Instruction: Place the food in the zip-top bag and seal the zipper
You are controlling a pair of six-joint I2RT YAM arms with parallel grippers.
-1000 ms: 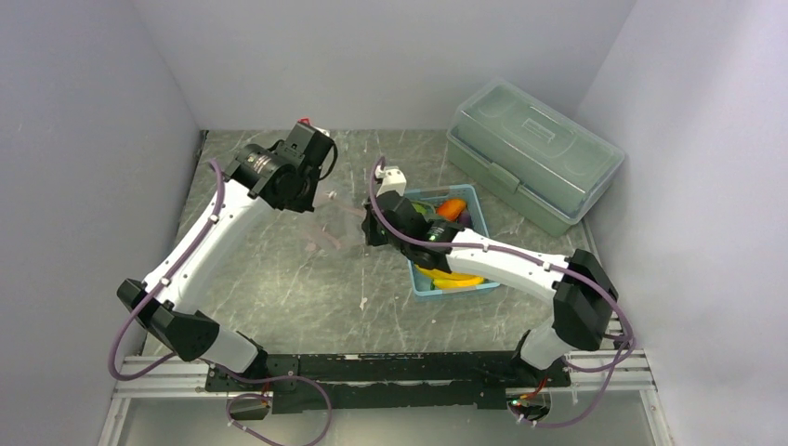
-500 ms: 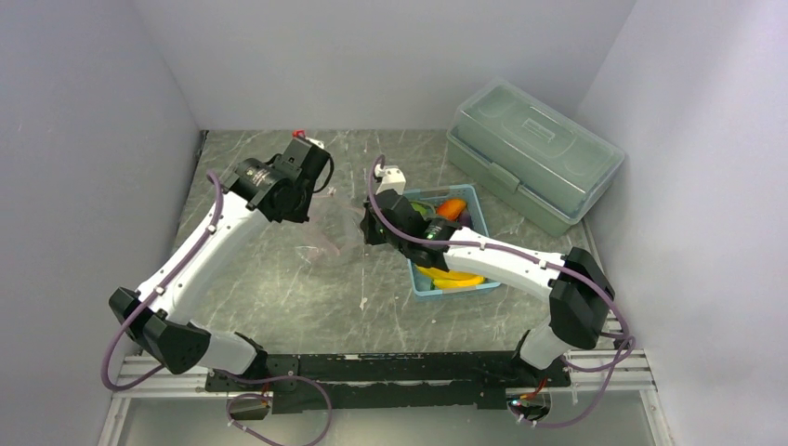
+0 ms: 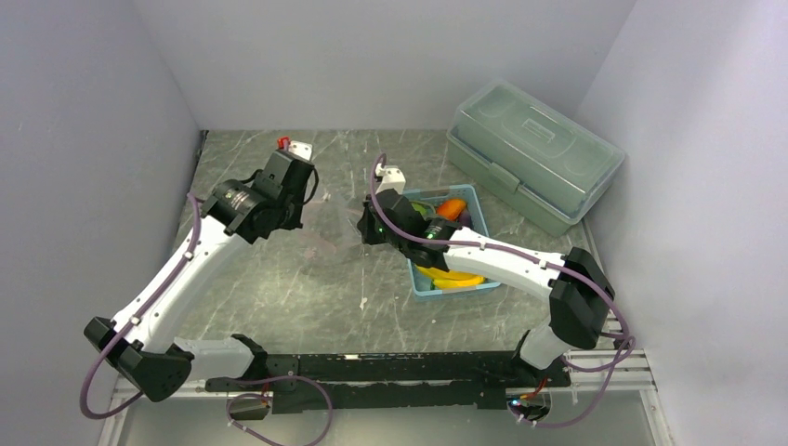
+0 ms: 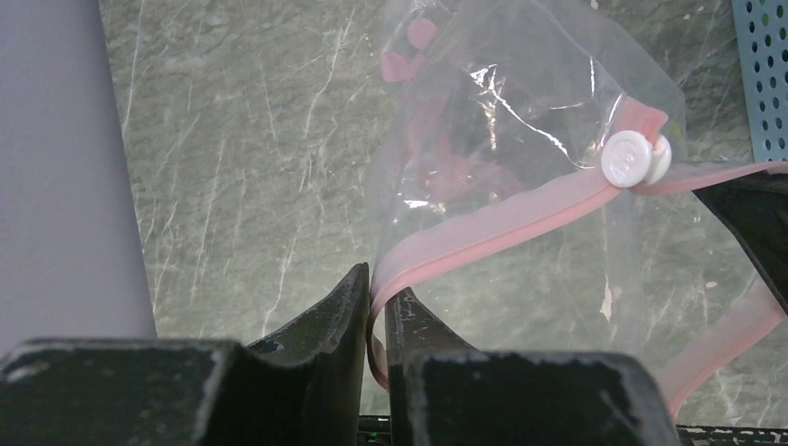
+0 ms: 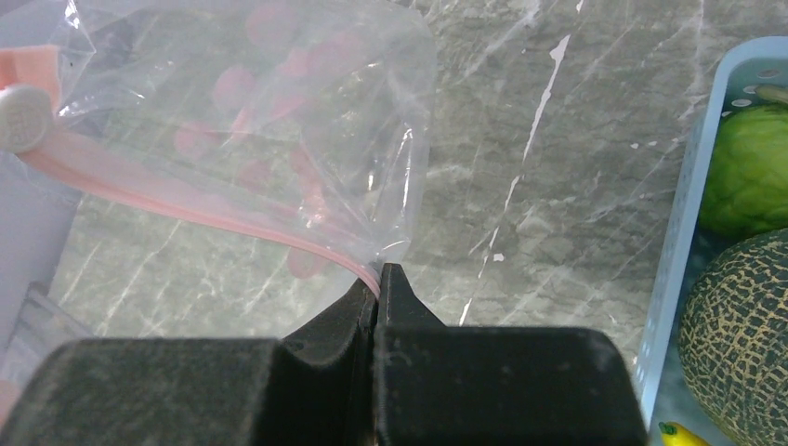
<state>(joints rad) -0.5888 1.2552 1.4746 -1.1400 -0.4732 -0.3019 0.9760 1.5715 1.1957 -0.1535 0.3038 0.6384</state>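
The clear zip-top bag hangs over the counter between the arms. Its pink zipper, carrying a white slider, is clamped at one end by the left fingers and at the other by the tightly closed right fingers. The melon, lime-green fruit and bananas lie in the blue basket beneath the right arm, with the lidded box beyond.

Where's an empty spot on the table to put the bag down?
The biggest bare patch of table is in front, between the left arm, the right arm and the bag. Another lies at the back, between the left arm and the lidded box. The right side is crowded: basket, box, right arm.
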